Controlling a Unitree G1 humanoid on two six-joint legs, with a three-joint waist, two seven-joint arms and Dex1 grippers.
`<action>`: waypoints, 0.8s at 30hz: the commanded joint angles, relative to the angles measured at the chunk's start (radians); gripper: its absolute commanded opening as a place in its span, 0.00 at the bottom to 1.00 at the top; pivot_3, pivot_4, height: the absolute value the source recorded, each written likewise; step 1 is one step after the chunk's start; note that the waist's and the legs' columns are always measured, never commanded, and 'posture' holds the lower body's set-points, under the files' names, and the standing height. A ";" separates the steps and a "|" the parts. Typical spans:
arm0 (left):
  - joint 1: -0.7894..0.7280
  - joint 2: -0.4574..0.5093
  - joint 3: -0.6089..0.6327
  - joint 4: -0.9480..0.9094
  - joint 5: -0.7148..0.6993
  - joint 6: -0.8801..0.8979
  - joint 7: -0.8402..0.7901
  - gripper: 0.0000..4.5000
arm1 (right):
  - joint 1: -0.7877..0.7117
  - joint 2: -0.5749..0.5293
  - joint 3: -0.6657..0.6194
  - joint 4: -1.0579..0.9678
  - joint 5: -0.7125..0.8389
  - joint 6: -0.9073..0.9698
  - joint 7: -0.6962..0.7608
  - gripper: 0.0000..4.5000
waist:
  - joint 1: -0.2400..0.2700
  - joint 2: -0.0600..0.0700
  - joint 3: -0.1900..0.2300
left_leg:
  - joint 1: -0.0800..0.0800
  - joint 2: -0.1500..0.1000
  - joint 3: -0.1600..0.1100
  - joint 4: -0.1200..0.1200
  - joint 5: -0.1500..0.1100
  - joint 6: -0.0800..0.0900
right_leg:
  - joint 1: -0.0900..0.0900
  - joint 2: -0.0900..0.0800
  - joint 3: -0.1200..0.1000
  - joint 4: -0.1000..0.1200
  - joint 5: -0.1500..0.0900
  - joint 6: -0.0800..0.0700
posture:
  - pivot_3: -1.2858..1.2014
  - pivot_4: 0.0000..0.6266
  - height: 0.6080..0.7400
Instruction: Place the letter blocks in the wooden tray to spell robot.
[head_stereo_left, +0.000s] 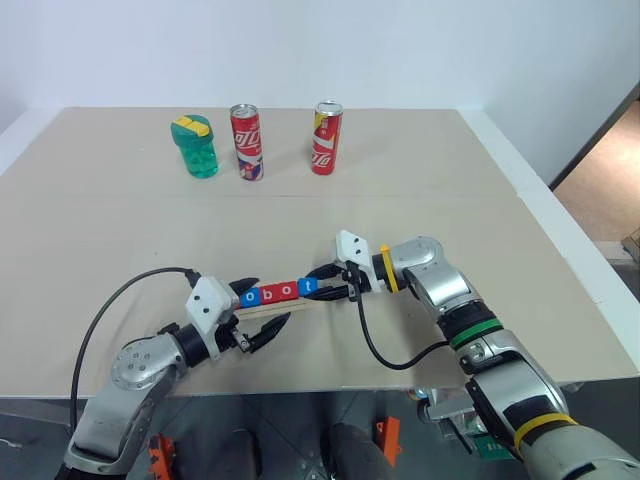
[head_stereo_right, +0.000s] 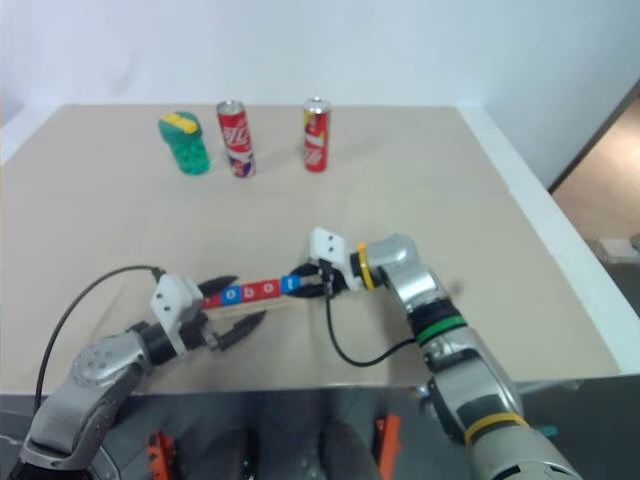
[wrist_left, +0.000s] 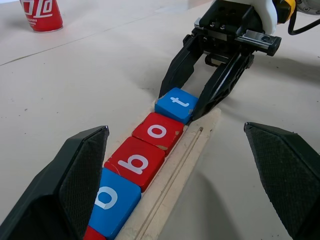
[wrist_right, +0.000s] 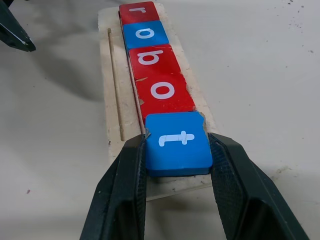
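Observation:
The wooden tray (wrist_right: 112, 100) lies on the table between my two grippers. Five letter blocks sit in it in a row reading r (wrist_right: 139, 11), o (wrist_right: 147, 34), b (wrist_right: 150, 57), o (wrist_right: 162, 90), t (wrist_right: 177, 130). The r, the b and the second o are red; the first o and the t are blue. My right gripper (wrist_right: 176, 142) is shut on the blue t block at the tray's right end, one finger against each side. My left gripper (wrist_left: 175, 130) is open wide at the tray's left end, its fingers (wrist_left: 80, 170) apart from the blocks.
At the back of the table stand a green jar with a yellow lid (head_stereo_left: 195, 145) and two red cans (head_stereo_left: 246, 142) (head_stereo_left: 326, 138). A black cable (head_stereo_left: 375, 345) loops on the table under my right wrist. The table's front edge lies close behind both arms.

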 joint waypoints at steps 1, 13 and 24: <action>-0.013 0.012 0.000 -0.019 0.007 -0.003 -0.003 1.00 | 0.012 -0.007 -0.028 -0.068 0.018 0.039 -0.002 0.39 | 0.000 0.000 0.000 | 0.000 0.000 0.000 0.000 0.000 0.000 | 0.000 0.000 0.000 0.000 0.000 0.000 | 0.52 0.24 1.00; -0.031 0.008 -0.013 -0.015 0.010 0.012 0.000 1.00 | 0.042 -0.014 -0.042 -0.135 0.015 0.112 -0.057 0.39 | -0.003 0.000 0.000 | 0.000 0.000 0.000 0.000 0.000 0.000 | 0.000 0.000 0.000 0.000 0.000 0.000 | 0.52 0.24 1.00; -0.035 0.010 -0.015 -0.020 0.010 0.023 -0.002 1.00 | 0.072 -0.025 -0.048 -0.216 0.029 0.191 -0.066 0.39 | -0.003 0.000 0.000 | 0.000 0.000 0.000 0.000 0.000 0.000 | 0.000 0.000 0.000 0.000 0.000 0.000 | 0.52 0.24 1.00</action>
